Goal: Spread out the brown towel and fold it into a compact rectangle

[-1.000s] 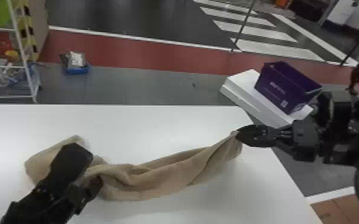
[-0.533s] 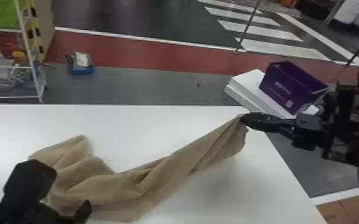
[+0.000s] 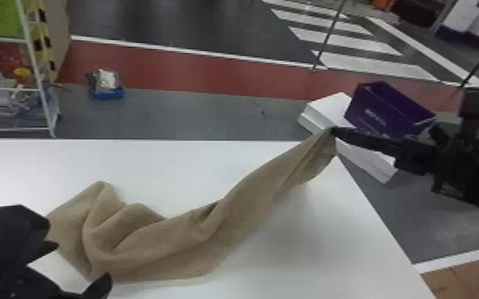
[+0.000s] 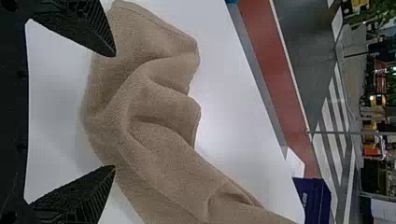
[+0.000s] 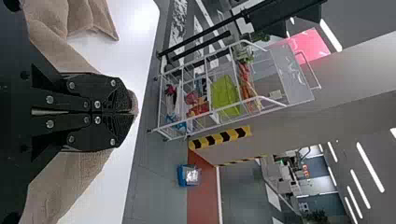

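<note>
Had the brown towel [image 3: 242, 206] bunched on the white table [image 3: 310, 246] with one end pinched up by the right gripper [image 3: 334, 131] and the left gripper [image 4: 114, 111] spread empty, so figured on light, super floppy cloth, best grabbed by its loose edge [image 4: 159, 27].

Counted at the work area: one brown towel [image 3: 242, 206], one counter [image 3: 310, 246], one left hand [image 3: 83, 260] and one right hand [image 3: 333, 132], two fingers [image 4: 95, 30] to each. Beyond, the tally stands at one purple box [image 3: 374, 115], one blue tray [image 3: 109, 94] and one white rack [image 3: 47, 111]; the small items on the rack defy exact count.
</note>
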Robot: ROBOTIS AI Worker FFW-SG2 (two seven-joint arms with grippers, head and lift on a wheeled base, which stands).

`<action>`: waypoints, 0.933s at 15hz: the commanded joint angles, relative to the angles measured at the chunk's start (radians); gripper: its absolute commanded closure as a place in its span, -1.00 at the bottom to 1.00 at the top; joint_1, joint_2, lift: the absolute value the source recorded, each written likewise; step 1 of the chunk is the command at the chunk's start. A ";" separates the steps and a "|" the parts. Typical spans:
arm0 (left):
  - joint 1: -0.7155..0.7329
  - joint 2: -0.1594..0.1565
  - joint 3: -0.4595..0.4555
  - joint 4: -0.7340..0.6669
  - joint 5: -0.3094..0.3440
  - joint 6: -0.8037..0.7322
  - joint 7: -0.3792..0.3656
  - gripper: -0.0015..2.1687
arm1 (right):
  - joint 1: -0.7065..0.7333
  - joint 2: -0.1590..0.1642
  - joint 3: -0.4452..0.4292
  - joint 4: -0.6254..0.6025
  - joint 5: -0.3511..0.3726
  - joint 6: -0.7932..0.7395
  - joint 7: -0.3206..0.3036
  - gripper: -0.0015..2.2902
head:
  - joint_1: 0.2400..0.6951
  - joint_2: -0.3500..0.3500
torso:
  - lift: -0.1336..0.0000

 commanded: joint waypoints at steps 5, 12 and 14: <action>0.071 0.004 -0.247 -0.014 0.030 0.117 0.218 -0.98 | -0.011 0.016 0.115 0.005 0.048 0.021 -0.067 0.08 | 1.00 -1.00 | -0.85; 0.029 0.010 -0.413 0.087 0.175 0.099 0.503 -0.87 | -0.060 0.034 0.118 0.002 0.045 0.082 -0.097 0.08 | 1.00 -1.00 | -0.85; 0.000 0.008 -0.431 0.123 0.203 0.056 0.560 -0.85 | -0.060 0.034 0.120 0.001 0.046 0.088 -0.097 0.08 | 1.00 -1.00 | -0.85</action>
